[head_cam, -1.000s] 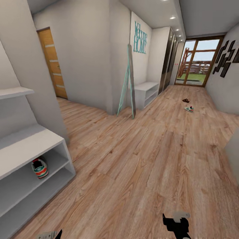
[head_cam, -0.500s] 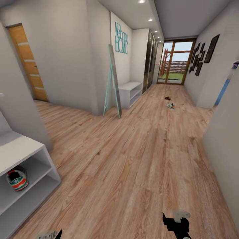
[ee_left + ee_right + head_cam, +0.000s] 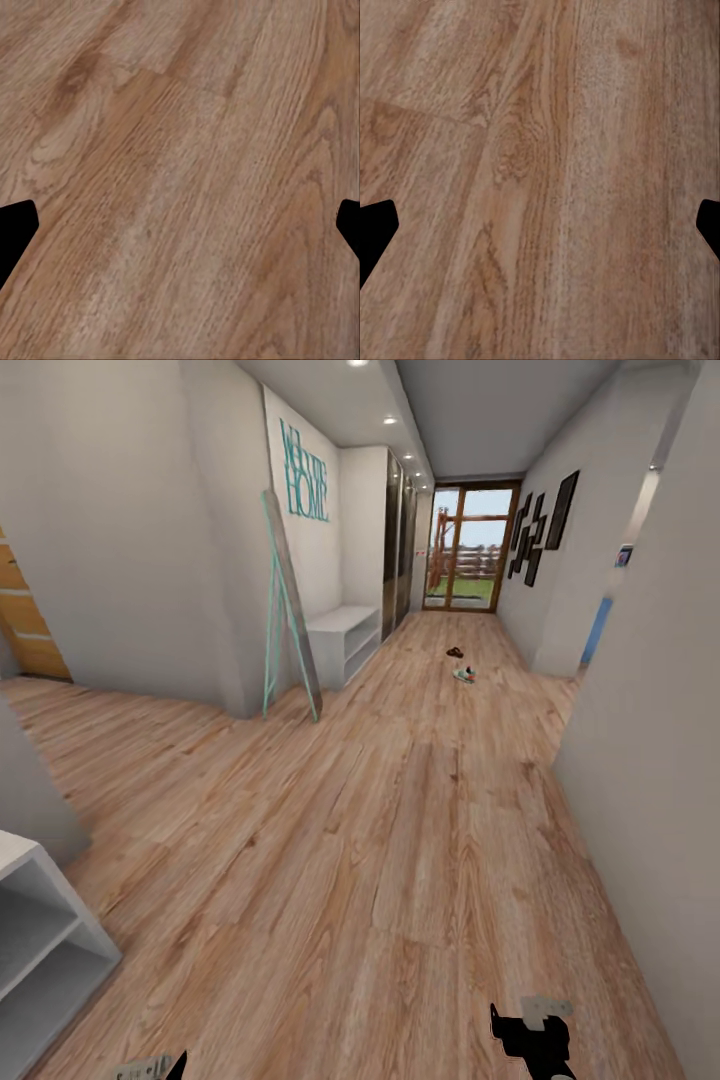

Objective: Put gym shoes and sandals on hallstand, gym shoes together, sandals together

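Down the corridor a gym shoe (image 3: 463,675) and sandal (image 3: 455,652) lie on the floor — I've swung from the hallstand (image 3: 40,940) — both grippers spread, empty.

The head camera has swung to the right, so the whole scene has shifted toward the left of the frame; this is a change of view, not of the things. The hallstand (image 3: 40,930) now shows as an end corner at the lower left edge, and the gym shoe on its shelf has passed out of frame. The wooden door (image 3: 25,625) has slid to the left edge, and the distant gym shoe (image 3: 464,675) and sandal (image 3: 455,652) now sit nearer the frame's centre line.
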Controlling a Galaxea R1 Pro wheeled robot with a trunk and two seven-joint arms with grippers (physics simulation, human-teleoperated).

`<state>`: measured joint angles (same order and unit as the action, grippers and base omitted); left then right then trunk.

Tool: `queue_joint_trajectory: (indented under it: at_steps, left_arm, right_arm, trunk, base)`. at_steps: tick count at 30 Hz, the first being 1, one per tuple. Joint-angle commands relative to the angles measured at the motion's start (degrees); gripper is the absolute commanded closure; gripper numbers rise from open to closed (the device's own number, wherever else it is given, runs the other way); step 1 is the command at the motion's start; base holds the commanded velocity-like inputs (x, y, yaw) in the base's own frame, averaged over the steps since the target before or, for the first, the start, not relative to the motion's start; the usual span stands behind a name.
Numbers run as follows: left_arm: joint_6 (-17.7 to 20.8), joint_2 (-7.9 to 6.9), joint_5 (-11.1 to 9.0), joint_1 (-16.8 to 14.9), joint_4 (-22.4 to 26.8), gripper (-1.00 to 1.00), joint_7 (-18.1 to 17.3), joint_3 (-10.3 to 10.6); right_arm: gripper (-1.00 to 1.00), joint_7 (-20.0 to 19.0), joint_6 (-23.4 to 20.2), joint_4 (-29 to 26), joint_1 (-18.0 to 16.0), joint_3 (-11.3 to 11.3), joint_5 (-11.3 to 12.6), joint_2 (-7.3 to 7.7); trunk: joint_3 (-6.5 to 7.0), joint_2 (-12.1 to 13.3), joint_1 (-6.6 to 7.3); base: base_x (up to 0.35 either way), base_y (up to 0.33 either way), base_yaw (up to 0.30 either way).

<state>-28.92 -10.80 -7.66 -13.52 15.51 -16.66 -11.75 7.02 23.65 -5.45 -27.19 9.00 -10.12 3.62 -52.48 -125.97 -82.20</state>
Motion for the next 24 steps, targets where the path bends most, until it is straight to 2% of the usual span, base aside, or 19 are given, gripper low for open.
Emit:
queue_joint_trajectory:
  at_steps: [1, 18, 24]
  left_arm:
    - [0.0, -0.01, -0.6, -0.02, -0.04, -1.0, -0.56, -0.12]
    - [0.0, -0.01, -0.67, -0.02, -0.06, -1.0, -0.56, -0.12]
    - [0.0, -0.01, -0.68, -0.02, -0.05, -1.0, -0.56, -0.13]
  right_arm:
    - [-1.0, 0.18, 0.17, 0.09, -0.06, 0.41, -0.61, -0.02]
    - [-1.0, -0.04, 0.17, 0.17, -0.06, 0.38, -0.61, -0.19]
    - [-1.0, -0.01, 0.17, 0.18, -0.06, 0.4, -0.61, -0.2]
  trunk:
    - [-0.05, -0.02, -0.02]
    - [-0.05, -0.02, -0.02]
    - [-0.05, -0.02, -0.02]
  base:
    - [0.322, 0.0, -0.3]
    - [0.335, 0.0, -0.295]
    - [0.337, 0.0, -0.137]
